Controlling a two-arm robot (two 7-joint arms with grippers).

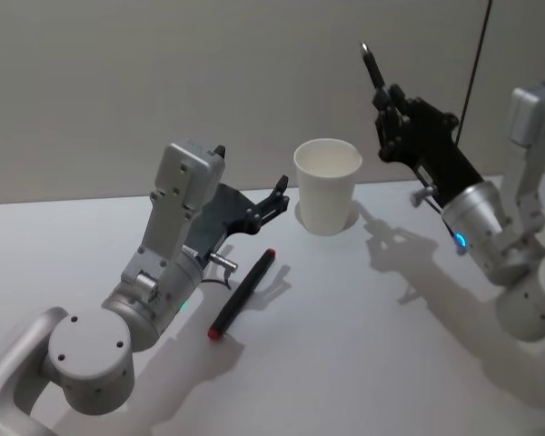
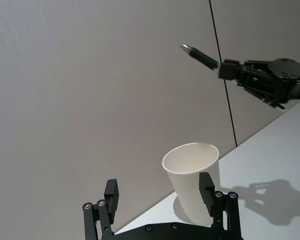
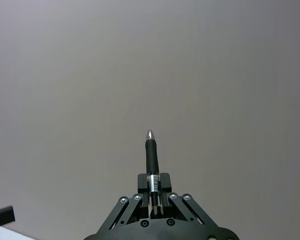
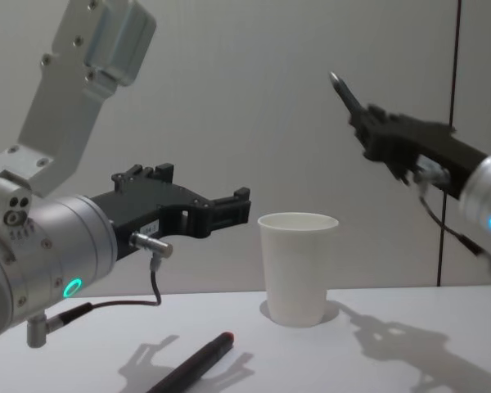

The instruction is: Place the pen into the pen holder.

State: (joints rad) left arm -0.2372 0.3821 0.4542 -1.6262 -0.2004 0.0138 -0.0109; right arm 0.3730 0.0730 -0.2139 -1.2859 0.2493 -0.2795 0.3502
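White tabletop (image 1: 363,318) carries the upright pen holder (image 1: 327,186). Right claw (image 1: 388,100), raised above and right of it, is clenched on a black pen (image 1: 372,65), tip up. Left claw (image 1: 277,195) hangs spread and empty just beside the holder; a red-tipped pen (image 1: 242,292) lies near

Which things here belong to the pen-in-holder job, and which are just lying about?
Job: paper cup, black pen held up in the right pincer.
Lying about: red-tipped pen on the table, near the open left pincer.
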